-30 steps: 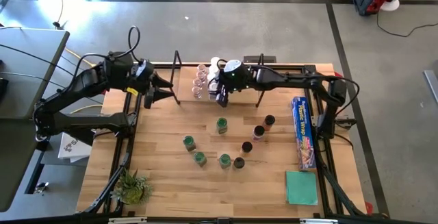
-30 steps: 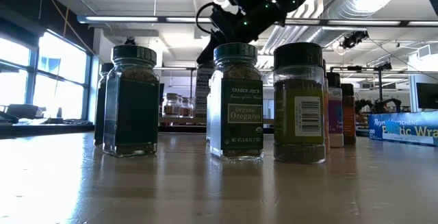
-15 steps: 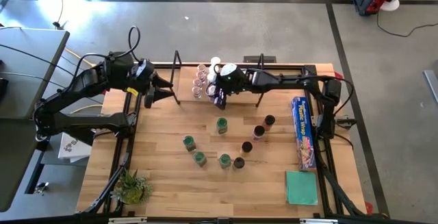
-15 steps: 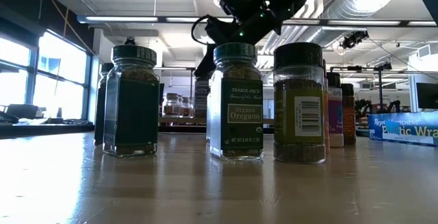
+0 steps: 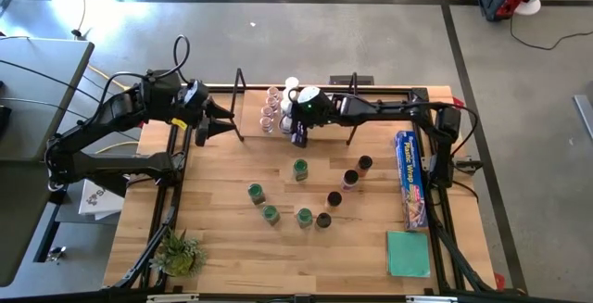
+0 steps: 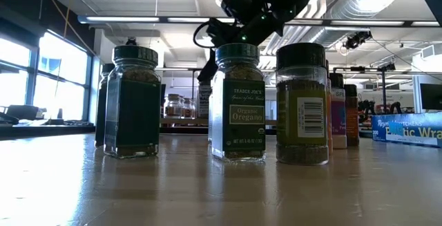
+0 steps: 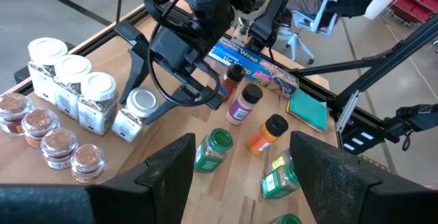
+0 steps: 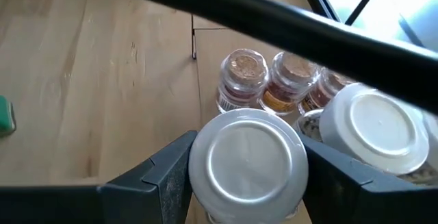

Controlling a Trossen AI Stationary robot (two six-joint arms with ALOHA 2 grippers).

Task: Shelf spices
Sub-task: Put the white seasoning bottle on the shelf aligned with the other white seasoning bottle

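Now the right hand [image 5: 296, 134] is at the shelf [image 5: 239, 104], at the far edge of the desk [image 5: 222, 247]. It is part open around a white-topped jar [image 8: 248, 157], with one finger on each side of the jar under its lid. This jar is low over the board or already on it; we cannot tell which. It is just beside the row of white-topped jars [image 7: 68, 73], and the clear jars with pinkish contents [image 7: 41, 125] are on the other side of that row.

We judge that the step in hand is to set this jar down at the end of the row. To do it well, we keep the jar upright and bring it straight down until its bottom rests flat on the board. We leave a small gap to the nearest jar, so the fingers do not push it. Then we open only a little and lift straight up.

The left hand [image 5: 218, 118] waits at the left end of the shelf, part open and empty. The other spices, like the green-topped jar [image 5: 300, 169], stand loose in the middle of the desk.
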